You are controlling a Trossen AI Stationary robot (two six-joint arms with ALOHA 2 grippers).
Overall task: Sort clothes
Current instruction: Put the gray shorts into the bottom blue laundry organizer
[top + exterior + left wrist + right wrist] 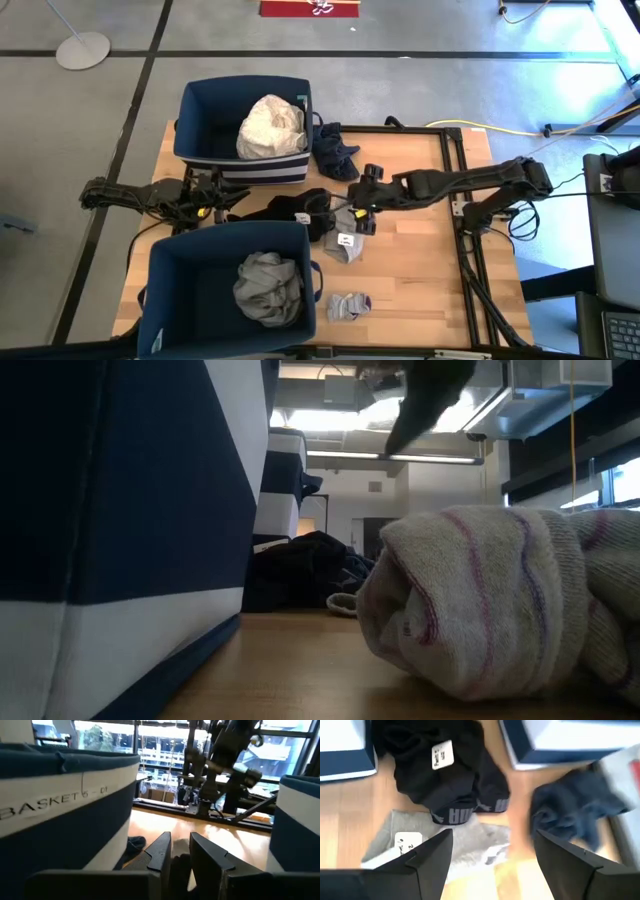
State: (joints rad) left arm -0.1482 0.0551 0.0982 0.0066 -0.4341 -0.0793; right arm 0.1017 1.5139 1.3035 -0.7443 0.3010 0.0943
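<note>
Garments look light and floppy: we hover the wide-open right gripper (492, 852) over a flat grey fabric piece (465, 842), best pinched at a raised fold, while the left gripper (180, 852) shows fingers narrowly apart, holding nothing visible.

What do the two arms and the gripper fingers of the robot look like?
Both arms are dark, nearly black, built of jointed segments. The left arm shows small yellow marks near its gripper. The right arm has thick rounded joints and black cables trailing at its base. The right gripper's fingers are flat, dark, angular plates; the left gripper's fingers look the same.
</note>
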